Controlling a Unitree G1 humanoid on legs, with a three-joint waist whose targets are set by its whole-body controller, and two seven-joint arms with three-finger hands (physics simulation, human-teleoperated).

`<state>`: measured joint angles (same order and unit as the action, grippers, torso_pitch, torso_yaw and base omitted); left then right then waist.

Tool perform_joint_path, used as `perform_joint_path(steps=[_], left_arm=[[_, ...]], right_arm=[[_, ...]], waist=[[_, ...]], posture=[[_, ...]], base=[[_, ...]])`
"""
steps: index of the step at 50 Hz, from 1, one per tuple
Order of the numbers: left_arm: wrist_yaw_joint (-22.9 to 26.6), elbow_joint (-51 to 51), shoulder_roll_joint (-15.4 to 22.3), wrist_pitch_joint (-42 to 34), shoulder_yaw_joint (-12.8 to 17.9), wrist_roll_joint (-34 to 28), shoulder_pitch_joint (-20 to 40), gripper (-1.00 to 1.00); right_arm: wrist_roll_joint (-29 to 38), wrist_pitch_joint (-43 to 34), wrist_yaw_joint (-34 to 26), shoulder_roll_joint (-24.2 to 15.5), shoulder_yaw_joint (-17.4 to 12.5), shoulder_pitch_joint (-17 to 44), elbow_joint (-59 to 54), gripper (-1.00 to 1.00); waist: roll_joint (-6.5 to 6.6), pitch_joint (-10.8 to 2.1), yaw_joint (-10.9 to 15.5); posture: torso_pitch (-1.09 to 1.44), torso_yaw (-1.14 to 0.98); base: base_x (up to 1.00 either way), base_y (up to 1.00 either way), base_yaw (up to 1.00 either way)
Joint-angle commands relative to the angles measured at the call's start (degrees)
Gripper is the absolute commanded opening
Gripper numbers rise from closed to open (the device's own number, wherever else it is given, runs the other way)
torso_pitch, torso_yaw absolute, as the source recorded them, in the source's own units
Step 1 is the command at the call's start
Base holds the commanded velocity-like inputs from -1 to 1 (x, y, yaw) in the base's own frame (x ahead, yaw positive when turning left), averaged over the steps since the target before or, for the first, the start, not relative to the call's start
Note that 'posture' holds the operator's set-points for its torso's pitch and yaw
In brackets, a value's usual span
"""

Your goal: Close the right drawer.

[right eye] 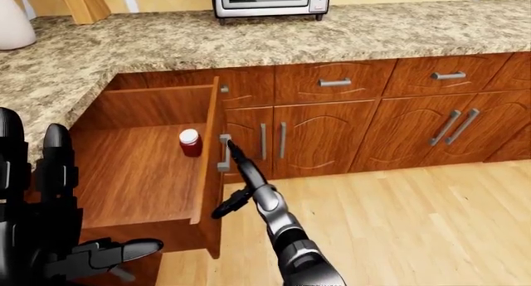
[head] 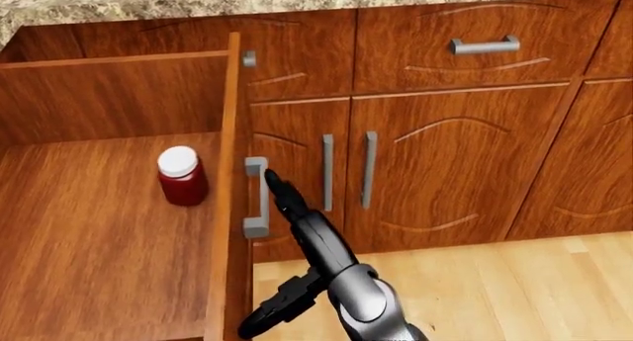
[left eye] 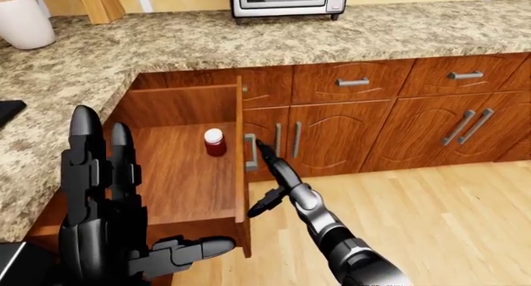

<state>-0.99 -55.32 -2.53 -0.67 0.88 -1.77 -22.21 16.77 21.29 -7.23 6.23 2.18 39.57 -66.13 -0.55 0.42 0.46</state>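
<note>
Nearest the camera, the left hand (left eye: 108, 236) fills the lower left of the left-eye view, raised with its dark fingers (left eye: 83, 149) spread and upright and the thumb jutting to the right, grasping nothing. Beyond it, the right hand (head: 282, 200) reaches up from the bottom of the head view on a grey-jointed forearm, its long fingers extended and its thumb splayed down to the left (so it is released, not clenched); the fingertips lie against or just beside the grey handle (head: 255, 196) on the drawer front, though real contact cannot be told. The left drawer (head: 109, 230) stands pulled well out from the cabinet run, its front panel seen edge-on in the head view. Inside, on the wooden floor near that panel, an upright red jar with a white lid (head: 181, 176) stands alone. Farther off are the closed cabinet doors (head: 435, 163) with vertical bar pulls, and above them a closed drawer (head: 475, 44). Over everything runs the speckled granite countertop (left eye: 249, 43), carrying a toaster oven (left eye: 286, 0) and, at far left, a white container (left eye: 25, 22).
</note>
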Motion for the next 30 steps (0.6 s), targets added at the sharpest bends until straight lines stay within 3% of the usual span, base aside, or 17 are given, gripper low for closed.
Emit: perform_joint_path(steps=[1,30], left_arm=[[-0.02,-2.15,0.06,1.39,0.02,0.05,0.34,1.0],[0.18,-1.9,-0.13,1.43,0.45,0.36,0.54,1.0]], right_arm=[[1.72,0.98,-1.69,1.35,1.51,1.31,0.52,1.0],[6.93,-0.5,-3.09,4.06,1.85,6.47,-4.36,1.0]], waist=[[0.19,-0.7,0.36],[0.31,-0.23,0.39]], posture=[[0.0,0.0],[0.0,0.0]], base=[[0.0,0.0,0.0],[0.0,0.0,0.0]])
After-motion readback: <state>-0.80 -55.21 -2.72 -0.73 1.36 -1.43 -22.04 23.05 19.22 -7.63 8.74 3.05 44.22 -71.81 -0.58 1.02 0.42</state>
